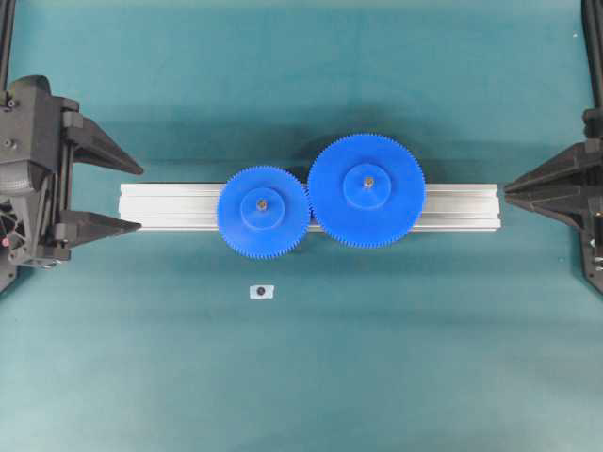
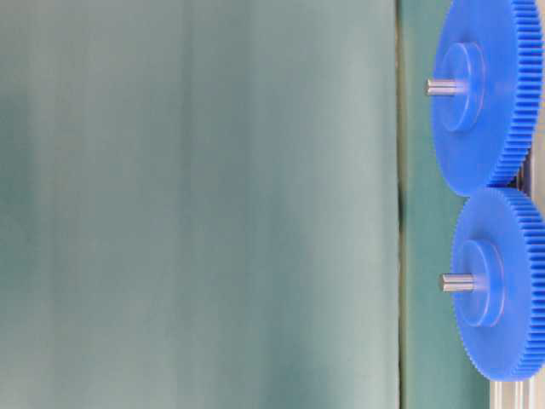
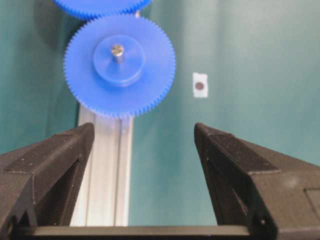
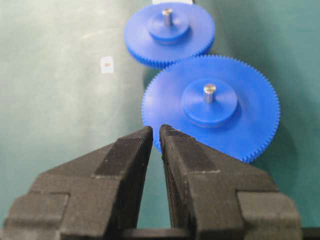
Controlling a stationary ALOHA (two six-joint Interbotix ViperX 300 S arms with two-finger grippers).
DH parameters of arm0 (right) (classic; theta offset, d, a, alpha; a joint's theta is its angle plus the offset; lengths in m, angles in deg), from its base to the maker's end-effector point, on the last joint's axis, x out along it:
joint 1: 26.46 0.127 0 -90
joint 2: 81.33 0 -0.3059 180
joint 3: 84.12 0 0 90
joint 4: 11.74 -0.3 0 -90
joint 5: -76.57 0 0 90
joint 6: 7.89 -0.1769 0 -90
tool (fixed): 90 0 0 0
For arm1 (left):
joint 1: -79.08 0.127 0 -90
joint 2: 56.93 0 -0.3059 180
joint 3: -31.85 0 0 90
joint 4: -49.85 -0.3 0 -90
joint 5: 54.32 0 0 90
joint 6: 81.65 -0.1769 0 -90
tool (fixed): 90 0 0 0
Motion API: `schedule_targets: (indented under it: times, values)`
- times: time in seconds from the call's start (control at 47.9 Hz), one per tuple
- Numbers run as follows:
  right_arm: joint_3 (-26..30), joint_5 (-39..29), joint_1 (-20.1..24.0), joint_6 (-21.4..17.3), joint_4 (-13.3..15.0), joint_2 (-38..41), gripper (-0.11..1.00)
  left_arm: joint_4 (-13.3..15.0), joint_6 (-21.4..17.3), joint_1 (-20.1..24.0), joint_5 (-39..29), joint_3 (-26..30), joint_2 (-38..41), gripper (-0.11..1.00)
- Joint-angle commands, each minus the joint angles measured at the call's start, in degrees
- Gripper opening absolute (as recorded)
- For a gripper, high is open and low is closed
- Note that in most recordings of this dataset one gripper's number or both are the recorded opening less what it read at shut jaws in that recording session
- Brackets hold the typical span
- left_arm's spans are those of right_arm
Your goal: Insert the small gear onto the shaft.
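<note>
The small gear (image 1: 263,209) sits flat on the aluminium rail (image 1: 170,205), and the shaft (image 1: 261,201) sticks up through its hub. From table level the small gear (image 2: 511,324) and shaft (image 2: 457,283) show on the lower right. Its teeth meet the larger blue gear (image 1: 366,190) on its right. My left gripper (image 1: 140,198) stands open and empty at the rail's left end, apart from the small gear (image 3: 150,65) and shaft (image 3: 117,50). At the rail's right end my right gripper (image 1: 507,190) is shut on nothing, short of the larger gear (image 4: 250,115).
A small white tag with a dark dot (image 1: 261,292) lies on the green mat in front of the small gear. The left wrist view shows the tag (image 3: 200,85) too. Black frame posts stand at the far corners.
</note>
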Motion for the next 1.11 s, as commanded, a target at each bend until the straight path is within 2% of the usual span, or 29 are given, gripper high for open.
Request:
schedule_targets:
  times: [0.0, 1.085]
  values:
    - [0.53, 0.53, -0.09, -0.44, -0.09, 0.35, 0.27, 0.0, 0.0, -0.18, 0.35, 0.79, -0.09, 0.8]
    - [0.62, 0.53, -0.09, -0.44, -0.09, 0.26, 0.27, 0.0, 0.09, -0.18, 0.35, -0.09, -0.26, 0.8]
